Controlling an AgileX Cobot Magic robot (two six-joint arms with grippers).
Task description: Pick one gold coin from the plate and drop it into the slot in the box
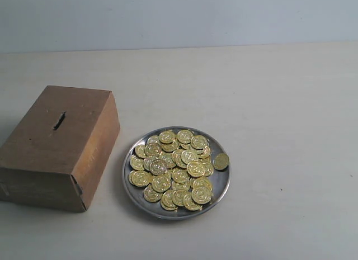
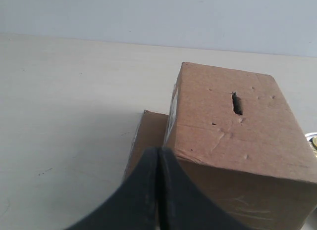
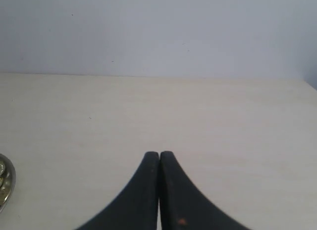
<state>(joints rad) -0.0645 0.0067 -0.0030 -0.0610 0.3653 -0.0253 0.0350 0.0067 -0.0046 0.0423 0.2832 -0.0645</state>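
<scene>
A shiny silver plate (image 1: 219, 187) sits on the pale table, heaped with several gold coins (image 1: 173, 168); one coin (image 1: 221, 161) lies apart at its right rim. Left of it stands the brown cardboard box (image 1: 50, 154) with a dark slot (image 1: 59, 121) in its top face. Neither gripper shows in the exterior view. In the left wrist view my left gripper (image 2: 158, 152) is shut and empty, close in front of the box (image 2: 233, 131), whose slot (image 2: 237, 103) faces up. My right gripper (image 3: 159, 155) is shut and empty over bare table, the plate's rim (image 3: 10, 185) at the frame edge.
The pale table (image 1: 279, 92) runs back to a grey-white wall (image 1: 179, 14). A cardboard flap (image 2: 148, 136) lies flat at the box's foot in the left wrist view. A sliver of the plate (image 2: 312, 140) shows past the box.
</scene>
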